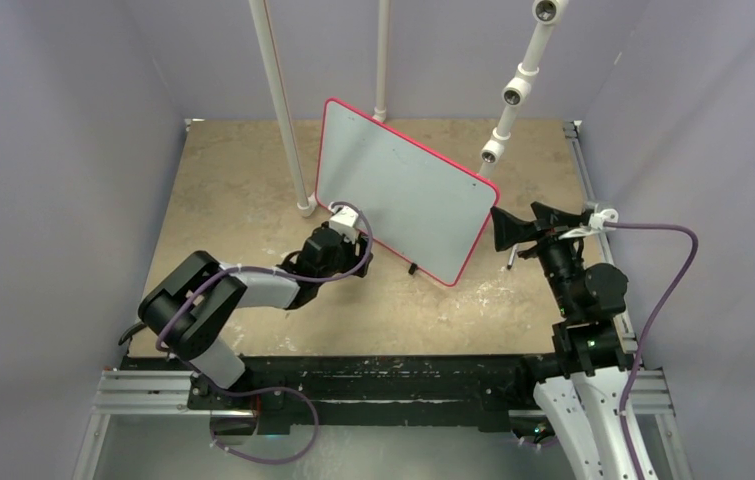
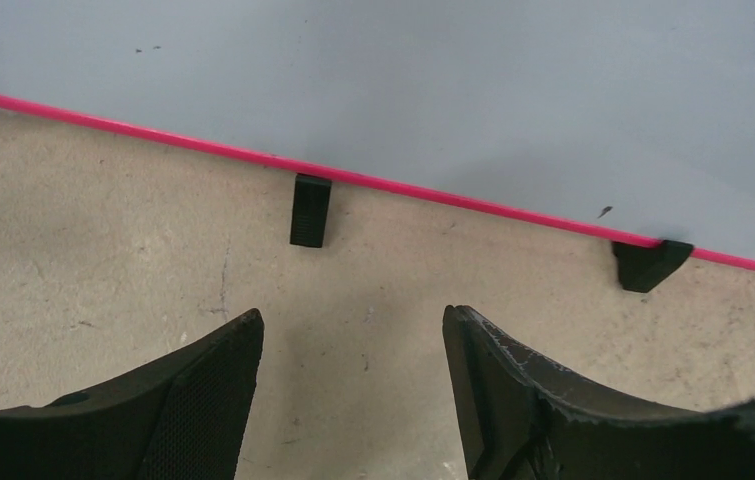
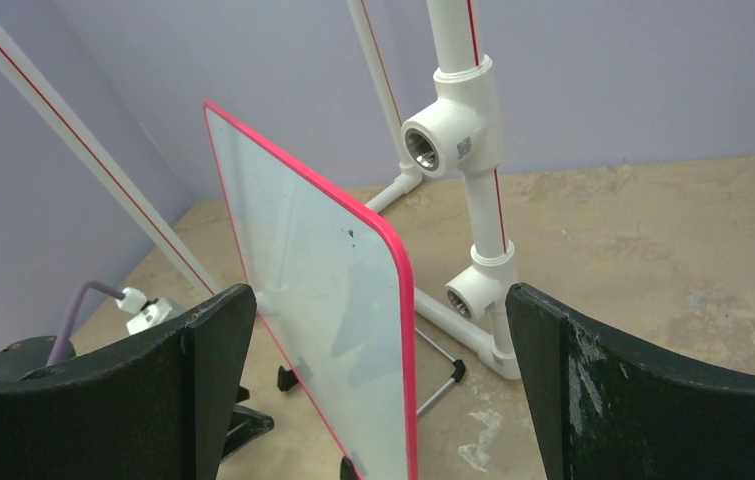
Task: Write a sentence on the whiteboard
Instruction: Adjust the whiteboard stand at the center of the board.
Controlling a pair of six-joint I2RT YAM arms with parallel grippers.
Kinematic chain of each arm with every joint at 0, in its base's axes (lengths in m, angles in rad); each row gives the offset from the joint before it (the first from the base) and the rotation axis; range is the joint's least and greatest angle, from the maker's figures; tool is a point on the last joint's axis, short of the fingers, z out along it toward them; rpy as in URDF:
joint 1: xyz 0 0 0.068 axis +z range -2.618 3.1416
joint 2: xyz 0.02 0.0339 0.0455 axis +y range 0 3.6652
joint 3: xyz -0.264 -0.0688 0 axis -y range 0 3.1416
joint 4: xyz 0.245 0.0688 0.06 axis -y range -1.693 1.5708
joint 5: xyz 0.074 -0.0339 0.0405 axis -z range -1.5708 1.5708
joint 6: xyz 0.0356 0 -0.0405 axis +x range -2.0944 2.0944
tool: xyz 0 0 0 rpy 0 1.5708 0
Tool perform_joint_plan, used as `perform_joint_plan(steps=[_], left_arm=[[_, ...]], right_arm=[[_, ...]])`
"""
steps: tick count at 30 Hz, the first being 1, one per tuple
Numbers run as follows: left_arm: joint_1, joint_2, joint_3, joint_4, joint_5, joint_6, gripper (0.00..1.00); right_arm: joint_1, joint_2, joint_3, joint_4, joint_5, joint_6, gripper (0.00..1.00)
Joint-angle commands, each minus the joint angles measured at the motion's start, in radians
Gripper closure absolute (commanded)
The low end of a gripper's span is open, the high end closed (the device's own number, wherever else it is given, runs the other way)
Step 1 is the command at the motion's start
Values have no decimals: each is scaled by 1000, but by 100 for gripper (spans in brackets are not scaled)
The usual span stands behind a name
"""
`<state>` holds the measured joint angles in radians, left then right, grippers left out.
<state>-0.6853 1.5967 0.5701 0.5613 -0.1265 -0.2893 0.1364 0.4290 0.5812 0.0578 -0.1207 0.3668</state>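
The whiteboard point(image 1: 403, 195) stands upright and askew on the tan table, white with a pink rim. Its face point(image 3: 323, 300) shows no sentence, only a few dark specks. In the left wrist view the whiteboard's lower edge point(image 2: 453, 90) rests on two small black feet point(image 2: 310, 210). My left gripper point(image 2: 353, 320) is open and empty, low over the table just short of that edge, at the board's lower left corner point(image 1: 338, 240). My right gripper point(image 1: 525, 222) is open and empty too. It faces the board's right end, with the rim framed between its fingers point(image 3: 378, 295) but apart from them.
A white pipe frame stands behind the board: a straight pole point(image 1: 288, 110) at its left and a jointed pipe point(image 1: 513, 95) with tee fittings point(image 3: 463, 110) at its right. A thin metal stand leg point(image 3: 438, 385) props the board from behind. Purple walls enclose the table.
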Motion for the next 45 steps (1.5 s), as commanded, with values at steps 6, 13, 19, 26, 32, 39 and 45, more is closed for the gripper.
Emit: perform_joint_plan(steps=[6, 13, 19, 26, 32, 39, 45], left_arm=[[70, 97, 56, 112, 84, 36, 34], [103, 177, 118, 144, 132, 90, 43], [116, 245, 175, 158, 165, 143, 48], [115, 268, 175, 194, 185, 195, 65], [113, 242, 106, 259, 172, 171, 88], [72, 154, 1, 286, 59, 135, 100], [-31, 44, -97, 226, -172, 60, 100]], right_arm=[[-2, -4, 42, -5, -25, 9, 1], [-3, 3, 43, -4, -22, 6, 1], [-1, 1, 43, -5, -25, 8, 1], [-1, -7, 51, -23, -21, 0, 1], [-1, -6, 54, -27, -17, -2, 1], [-1, -5, 43, -18, -25, 4, 1], [-2, 1, 43, -9, -29, 7, 1]])
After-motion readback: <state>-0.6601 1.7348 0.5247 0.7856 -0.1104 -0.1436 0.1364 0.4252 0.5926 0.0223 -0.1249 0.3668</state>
